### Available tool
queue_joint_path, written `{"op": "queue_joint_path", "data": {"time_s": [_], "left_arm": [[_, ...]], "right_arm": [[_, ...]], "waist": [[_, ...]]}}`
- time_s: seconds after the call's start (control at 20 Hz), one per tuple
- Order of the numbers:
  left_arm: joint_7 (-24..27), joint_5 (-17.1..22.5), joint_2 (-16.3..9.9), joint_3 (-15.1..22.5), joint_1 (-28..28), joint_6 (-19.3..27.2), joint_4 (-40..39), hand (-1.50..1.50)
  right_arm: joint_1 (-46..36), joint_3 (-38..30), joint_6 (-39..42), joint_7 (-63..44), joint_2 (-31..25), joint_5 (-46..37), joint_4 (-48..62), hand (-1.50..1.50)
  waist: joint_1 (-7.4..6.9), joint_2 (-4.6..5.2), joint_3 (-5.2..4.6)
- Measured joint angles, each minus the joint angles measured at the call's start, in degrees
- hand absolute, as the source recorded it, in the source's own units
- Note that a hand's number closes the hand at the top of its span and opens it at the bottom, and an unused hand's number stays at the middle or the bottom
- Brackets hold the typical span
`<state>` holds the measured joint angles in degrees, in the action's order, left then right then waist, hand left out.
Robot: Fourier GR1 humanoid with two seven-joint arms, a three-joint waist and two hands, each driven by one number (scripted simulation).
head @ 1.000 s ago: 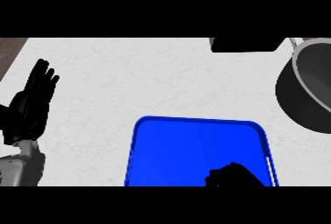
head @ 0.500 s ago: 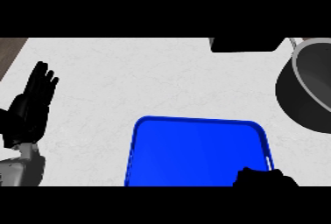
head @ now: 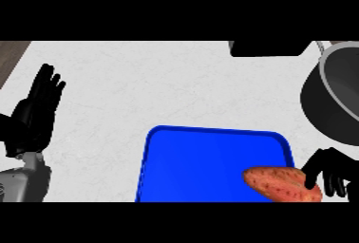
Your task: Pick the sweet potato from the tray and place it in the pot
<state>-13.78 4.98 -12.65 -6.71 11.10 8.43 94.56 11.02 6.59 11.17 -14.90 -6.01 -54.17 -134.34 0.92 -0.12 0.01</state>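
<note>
The sweet potato, reddish-brown and speckled, shows at the lower right corner of the blue tray, and its right end reaches past the tray's rim. My right hand is at the potato's right end, fingers curled down around it; the part under the hand is hidden. The dark grey pot stands at the right edge, beyond the hand, and is partly cut off. My left hand rests open at the left edge with its fingers up, far from the tray.
A black block sits at the counter's far edge, just left of the pot. White counter spreads between the tray, the pot and my left hand. A brown strip marks the top left corner.
My right hand has shifted from over the tray's lower right to its right rim. The sweet potato, hidden under the hand before, now shows beside it. My left hand has stayed still.
</note>
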Motion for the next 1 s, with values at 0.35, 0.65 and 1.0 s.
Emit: {"op": "queue_joint_path", "data": {"time_s": [0.35, 0.65, 1.0], "left_arm": [[0.05, 0.73, -0.41, -0.7, -0.16, -0.94, -0.16, 0.0], [1.28, -0.16, 0.82, 0.24, -0.74, -0.87, -0.63, 0.0], [0.48, 0.46, 0.14, -0.34, 0.1, -1.88, -0.24, 0.0]], "right_arm": [[-8.79, -16.93, 4.28, -0.69, -1.05, 9.37, 2.64, 1.5], [-17.56, -30.4, 6.58, -0.09, -6.49, 23.62, 12.82, 1.5], [-22.94, -36.1, 1.14, 8.94, -13.48, 22.13, 28.71, 1.5]], "waist": [[-0.32, 0.03, 0.03], [-0.81, 0.13, 0.01], [-1.58, 0.42, 0.03]]}}
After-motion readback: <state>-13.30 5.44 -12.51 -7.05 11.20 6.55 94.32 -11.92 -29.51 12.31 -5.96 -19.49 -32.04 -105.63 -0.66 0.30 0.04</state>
